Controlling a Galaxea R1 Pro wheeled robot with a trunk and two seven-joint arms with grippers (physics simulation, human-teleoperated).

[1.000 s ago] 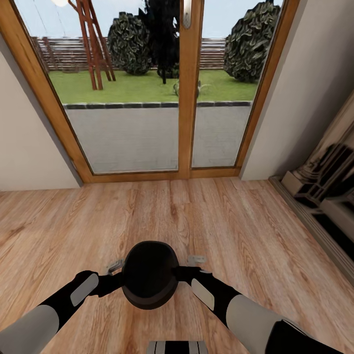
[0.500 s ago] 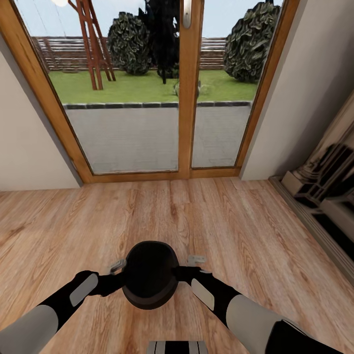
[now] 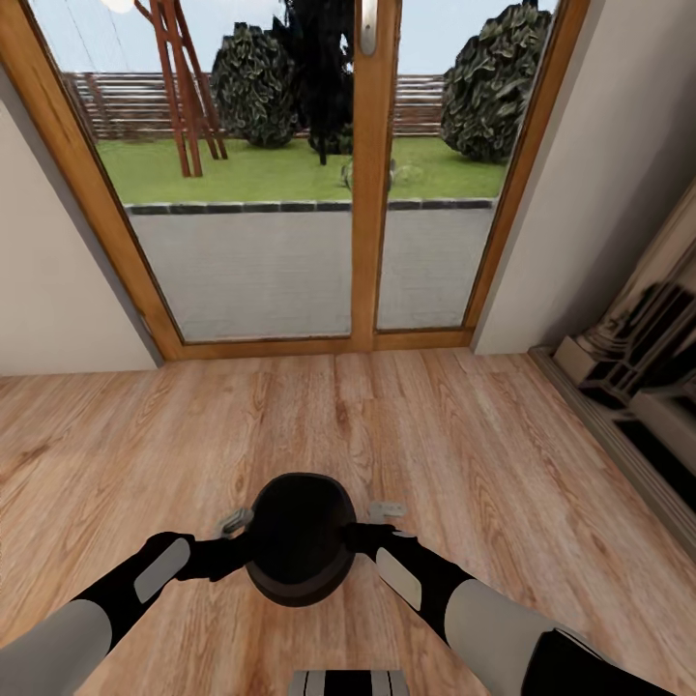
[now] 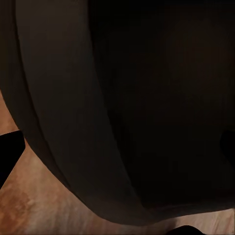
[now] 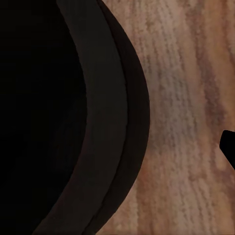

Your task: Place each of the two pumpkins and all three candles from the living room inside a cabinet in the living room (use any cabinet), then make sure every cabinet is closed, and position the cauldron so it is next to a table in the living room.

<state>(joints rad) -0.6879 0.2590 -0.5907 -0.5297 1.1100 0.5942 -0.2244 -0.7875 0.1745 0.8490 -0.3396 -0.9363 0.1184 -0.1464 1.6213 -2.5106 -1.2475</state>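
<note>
Two hands flank the round matte-black cauldron from either side, left hand and right hand, above the wood-grain floor (finger spread unclear; no writing visible).

Open wooden floor stretches ahead to the glazed patio door. The cauldron sits between both end effectors (left, right), blocking the middle. A white wall and a dark fireplace surround close the right side.
</note>
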